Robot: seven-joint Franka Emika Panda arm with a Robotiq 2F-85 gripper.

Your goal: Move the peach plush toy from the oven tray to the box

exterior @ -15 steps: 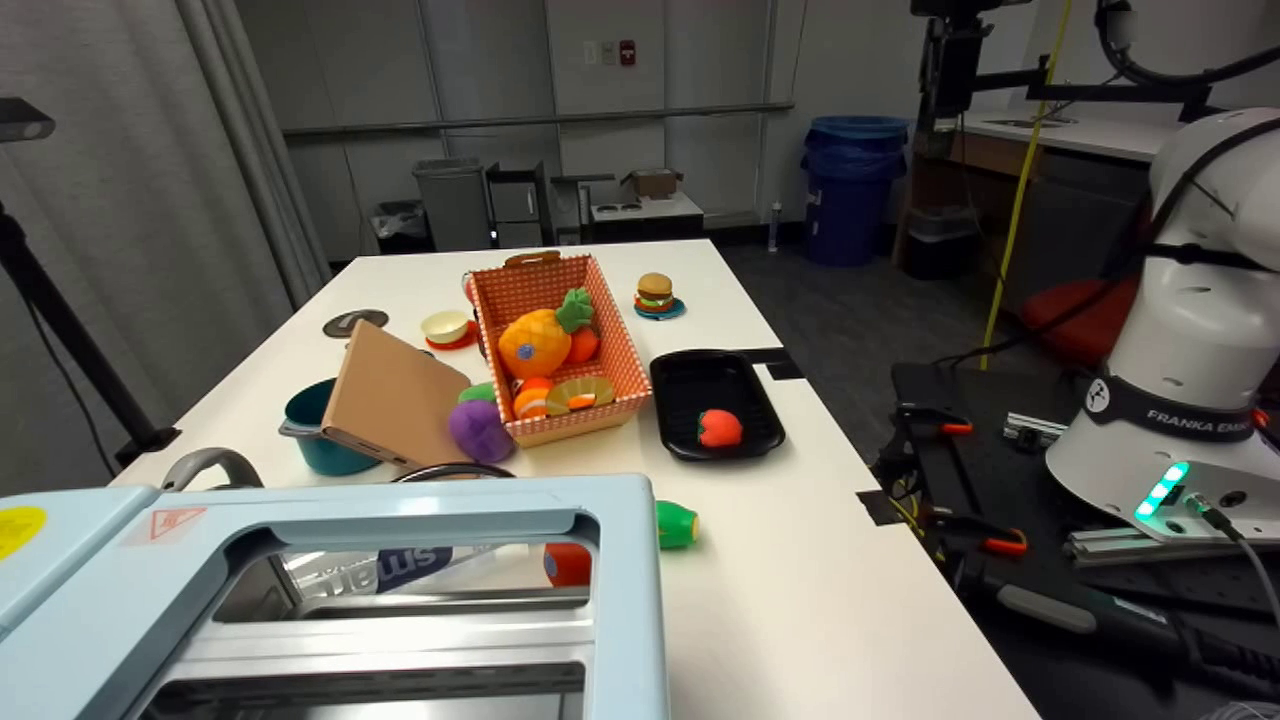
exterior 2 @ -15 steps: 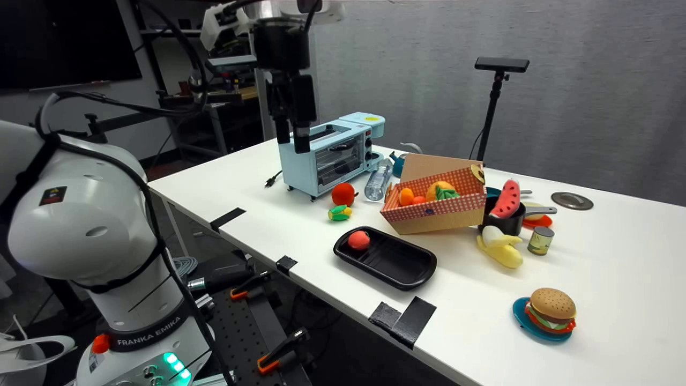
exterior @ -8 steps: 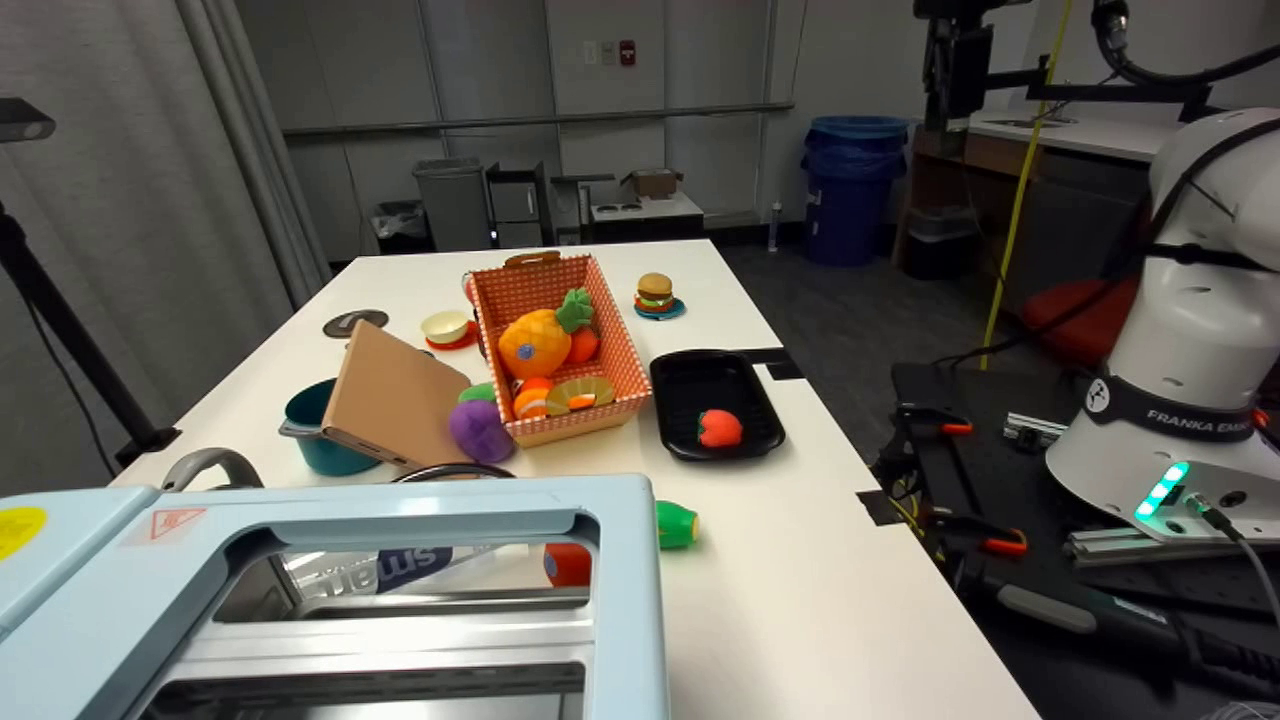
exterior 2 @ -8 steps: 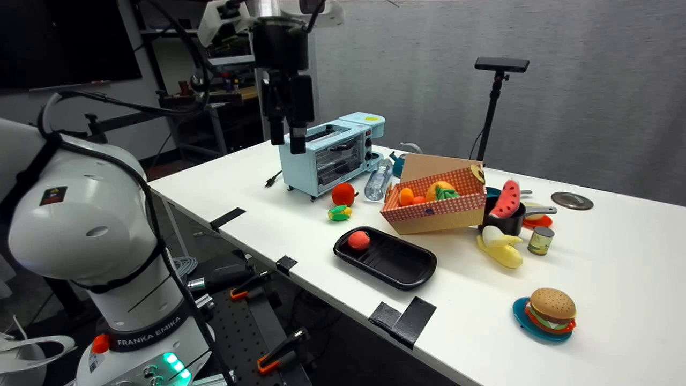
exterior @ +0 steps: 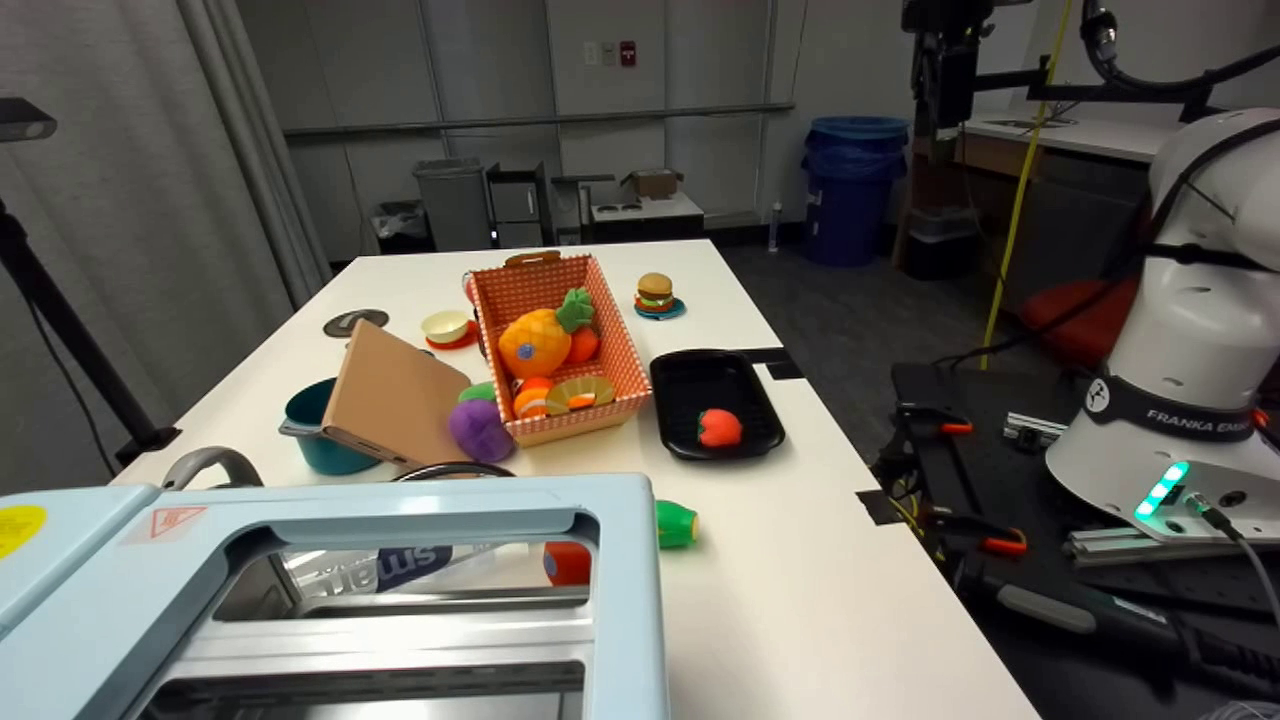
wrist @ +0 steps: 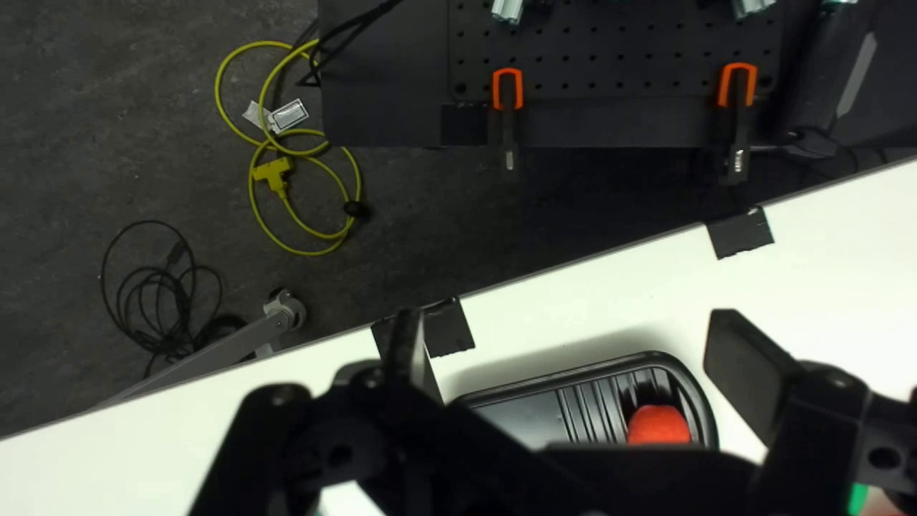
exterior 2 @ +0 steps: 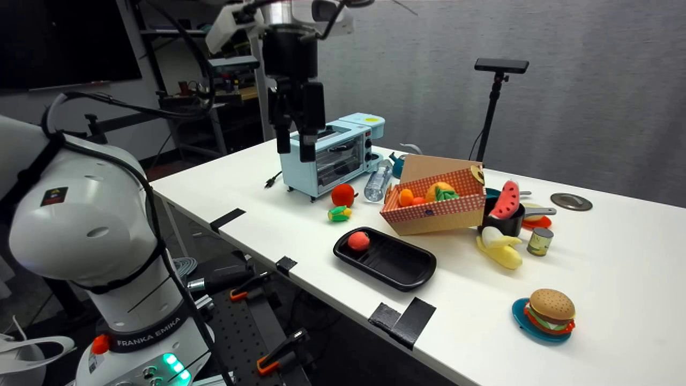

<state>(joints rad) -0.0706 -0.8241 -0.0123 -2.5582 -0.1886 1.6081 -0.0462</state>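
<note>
The peach plush toy [exterior: 720,429] is a small red-orange soft ball lying in one end of the black oven tray [exterior: 708,375]. Both show also in the other views: toy [exterior 2: 358,241], tray [exterior 2: 399,262]; in the wrist view the toy [wrist: 658,424] is partly hidden by the gripper body, as is the tray [wrist: 516,414]. The orange checked box [exterior 2: 447,217] stands open beside the tray, with several plush toys inside; its wall [exterior: 622,350] shows too. My gripper [exterior 2: 295,149] is open and empty, high above the table and apart from the toy. Its fingers [wrist: 566,351] are spread wide.
A light-blue toaster oven [exterior 2: 305,167] stands on the table. Near the tray lie a corn toy [exterior 2: 339,213] and a red tomato toy [exterior 2: 343,194]. A black pot [exterior 2: 508,221], a banana toy [exterior 2: 504,252] and a burger [exterior 2: 551,311] are beyond the box. A purple plush [exterior: 481,432] touches the box.
The gripper has barely moved. It stays open. The toy, tray and box have not moved.
</note>
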